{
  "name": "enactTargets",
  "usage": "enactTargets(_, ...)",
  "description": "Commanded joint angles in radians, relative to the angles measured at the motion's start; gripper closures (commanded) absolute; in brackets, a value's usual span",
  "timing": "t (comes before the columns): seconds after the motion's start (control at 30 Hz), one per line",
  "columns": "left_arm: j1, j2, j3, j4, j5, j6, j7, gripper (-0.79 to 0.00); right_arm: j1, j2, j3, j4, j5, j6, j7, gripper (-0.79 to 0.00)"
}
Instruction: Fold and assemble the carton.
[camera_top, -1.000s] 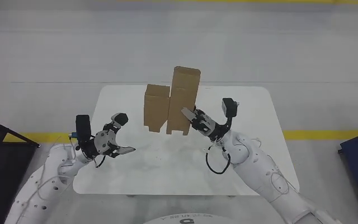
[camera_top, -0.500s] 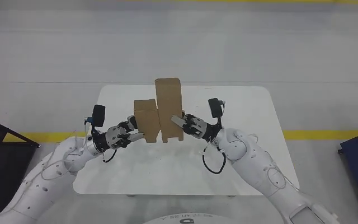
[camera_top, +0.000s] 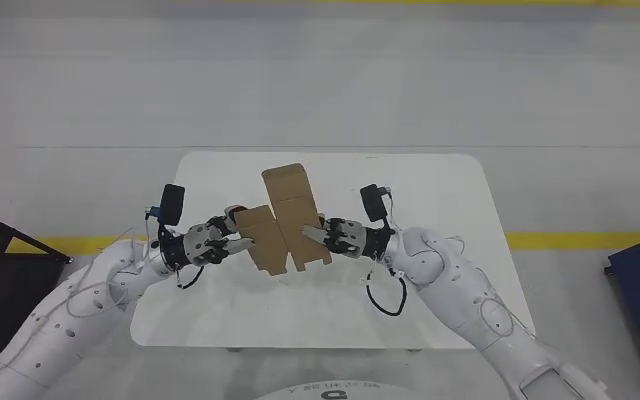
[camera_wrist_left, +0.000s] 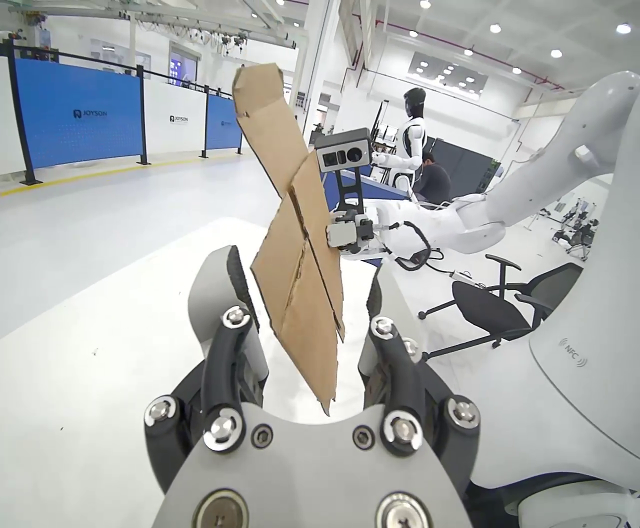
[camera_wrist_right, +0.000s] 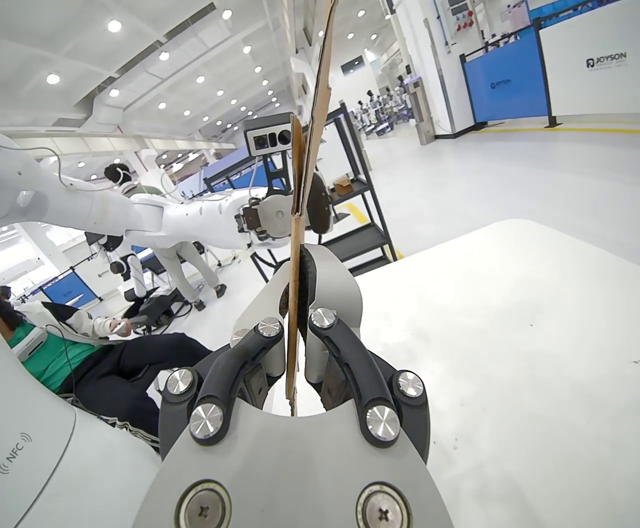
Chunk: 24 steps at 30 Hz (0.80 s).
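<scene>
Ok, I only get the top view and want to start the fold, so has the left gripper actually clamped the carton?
Observer: No. The left wrist view shows the left gripper open, the carton between its fingers with a gap beside one.
Operator: And the right one?
Observer: The right gripper is shut on the carton, which its wrist view shows edge-on, pinched from both sides.

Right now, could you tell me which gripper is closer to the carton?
Right. The right gripper is clamped on the carton; the left gripper sits open around its opposite edge without gripping it.
</scene>
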Motion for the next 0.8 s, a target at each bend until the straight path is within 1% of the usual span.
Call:
enactTargets(0.0, -0.011, 0.008, 0.026, 0.002, 0.020, 0.000, 0.029, -0.431, 0.004, 0.001, -0.001, 0.002, -0.004, 0.004, 0.019, 0.000)
enactTargets(0.1, -0.032, 0.017, 0.067, 0.010, 0.044, 0.000, 0.070, -0.422, 0.010, 0.000, -0.005, 0.002, -0.019, 0.015, 0.045, 0.000)
enactTargets(0.2, -0.058, 0.025, 0.106, 0.022, 0.065, 0.000, 0.105, -0.363, 0.013, 0.000, -0.010, 0.003, -0.032, 0.027, 0.058, 0.000)
enactTargets(0.33, -0.092, 0.035, 0.153, 0.038, 0.086, 0.000, 0.139, -0.246, 0.014, -0.001, -0.012, 0.003, -0.045, 0.031, 0.064, 0.000)
enactTargets(0.37, -0.099, 0.038, 0.163, 0.043, 0.089, 0.000, 0.146, -0.169, 0.014, -0.002, -0.012, 0.003, -0.047, 0.031, 0.064, 0.000)
enactTargets(0.47, -0.120, 0.044, 0.193, 0.059, 0.089, 0.000, 0.158, 0.000, 0.013, -0.001, -0.011, 0.003, -0.057, 0.028, 0.066, 0.000)
enactTargets(0.6, -0.143, 0.049, 0.231, 0.085, 0.061, 0.000, 0.146, 0.000, 0.009, -0.001, -0.009, 0.002, -0.070, 0.024, 0.062, 0.000)
enactTargets(0.77, -0.177, 0.053, 0.274, 0.105, -0.019, 0.000, 0.051, 0.000, 0.004, -0.001, -0.002, -0.004, -0.097, 0.025, 0.048, 0.000)
